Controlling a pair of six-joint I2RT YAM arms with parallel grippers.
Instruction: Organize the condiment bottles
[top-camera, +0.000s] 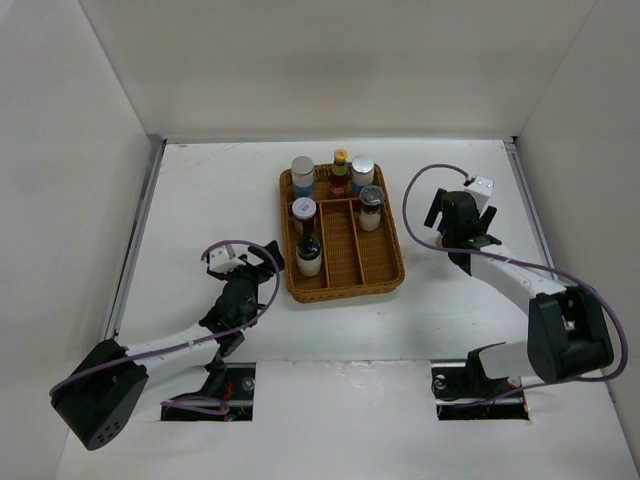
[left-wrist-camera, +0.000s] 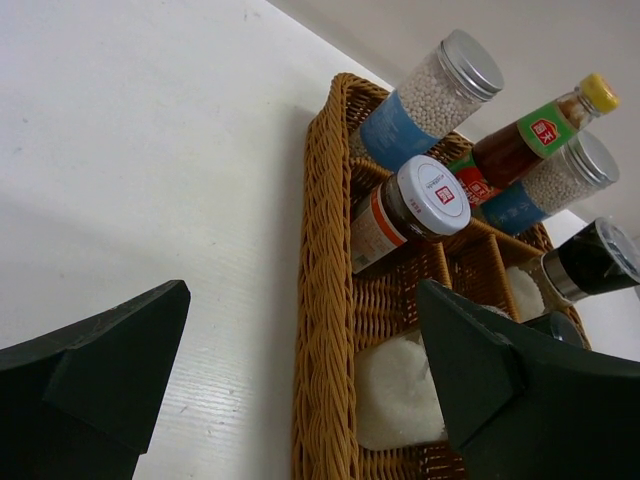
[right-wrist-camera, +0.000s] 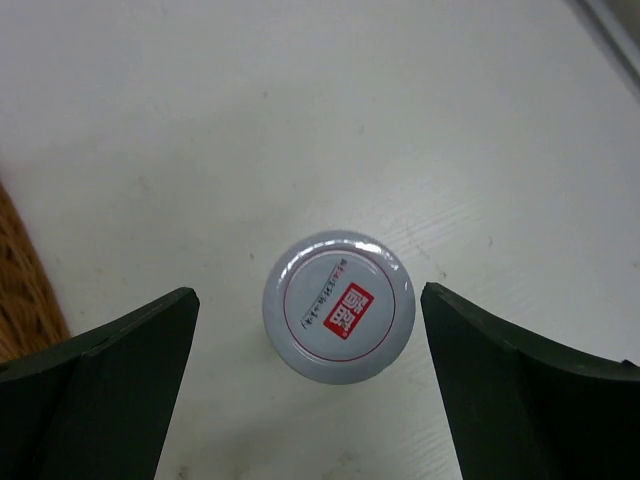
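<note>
White counter (top-camera: 200, 200) spread beneath both arms. Right gripper (right-wrist-camera: 307, 292) hung wide open and empty above an upright white-lidded jar (right-wrist-camera: 338, 307), which stood between the wicker tray (top-camera: 390, 270) and the counter's right edge. Left gripper (left-wrist-camera: 302, 295), equally wide and empty, faced the tray's left rim. The other condiment bottles (top-camera: 362, 172) stood inside the tray, along the far edge and down both sides.
</note>
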